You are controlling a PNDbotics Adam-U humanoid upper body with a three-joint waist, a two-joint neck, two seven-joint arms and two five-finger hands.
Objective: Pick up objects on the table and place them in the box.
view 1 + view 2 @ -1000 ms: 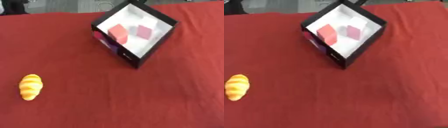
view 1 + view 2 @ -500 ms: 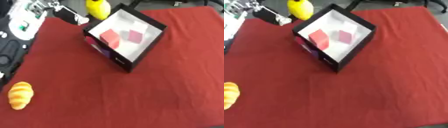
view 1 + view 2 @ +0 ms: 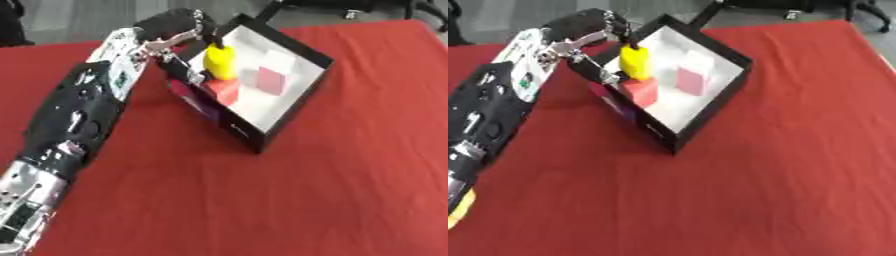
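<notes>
My left arm reaches in from the lower left, and its hand [image 3: 178, 31] is over the near-left corner of the black box [image 3: 290, 118]. Its fingers are curled and pinch the top and lower left side of a yellow object [image 3: 219, 62], which hangs upright just inside the box's white interior. A red cube [image 3: 226, 90] lies in the box right below the yellow object, and a pink cube [image 3: 271, 82] lies beside it. The orange croissant [image 3: 456, 210] shows only as a sliver at the lower left edge, beside my forearm. My right hand is out of sight.
The box stands askew on a red tablecloth [image 3: 332, 190] that covers the whole table. Grey floor and dark chair bases [image 3: 350, 7] lie beyond the far edge.
The camera has shifted. My left arm has come in from the upper left, carrying the yellow object from beyond the box's far corner to just inside it.
</notes>
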